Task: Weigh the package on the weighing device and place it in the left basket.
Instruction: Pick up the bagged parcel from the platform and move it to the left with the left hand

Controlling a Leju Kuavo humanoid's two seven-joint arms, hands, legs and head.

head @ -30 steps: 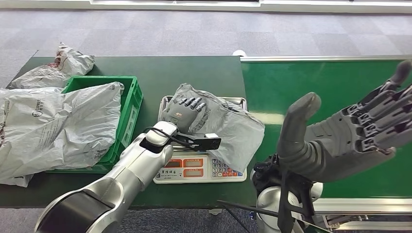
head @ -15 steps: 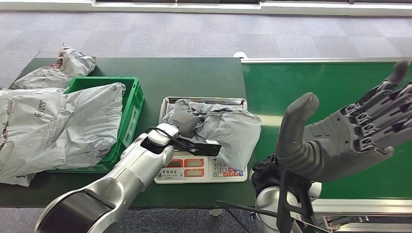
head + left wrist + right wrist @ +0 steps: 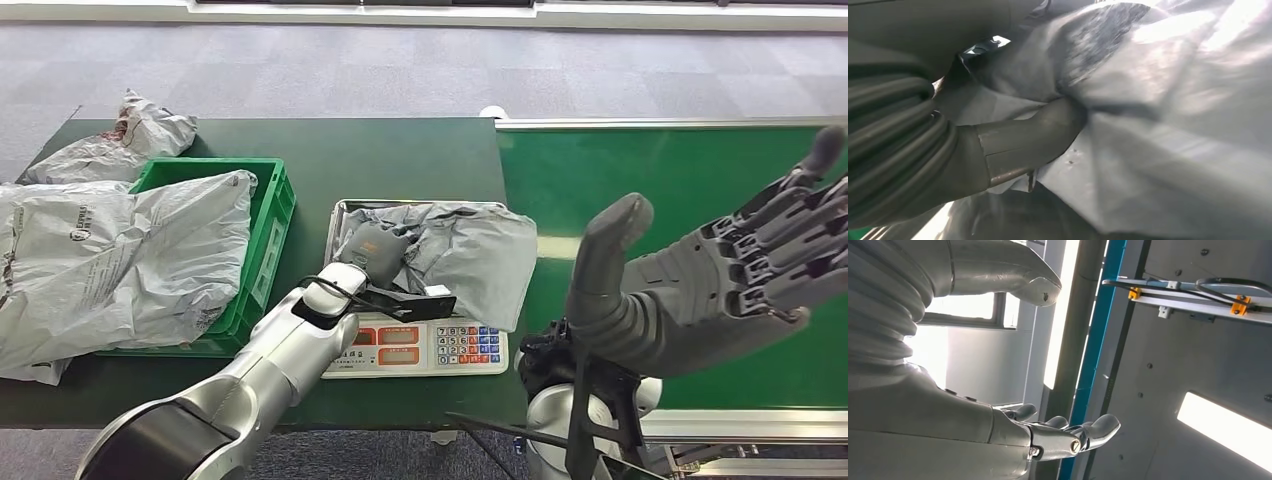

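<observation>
A crumpled grey package (image 3: 470, 252) lies on the steel tray (image 3: 350, 207) of the weighing device (image 3: 420, 346). My left hand (image 3: 375, 247) grips the package's left part, its fingers buried in the bunched plastic. In the left wrist view the thumb (image 3: 1023, 145) presses into a fold of the package (image 3: 1173, 125). The green basket (image 3: 272, 225) stands just left of the scale, with a large grey bag (image 3: 130, 250) draped over it. My right hand (image 3: 715, 275) is raised above the belt, open with fingers spread and holding nothing; the right wrist view shows this hand (image 3: 1048, 437) against the ceiling.
A green conveyor belt (image 3: 650, 180) runs along the right, beside the scale. Another grey bag (image 3: 120, 140) lies at the table's back left, behind the basket. The dark green table (image 3: 400, 150) is bare behind the scale.
My left hand's fingers, earlier spread flat on the package, have curled into it. The package has bunched up and slid back and left on the tray, uncovering the scale's keypad. The right hand has stayed still.
</observation>
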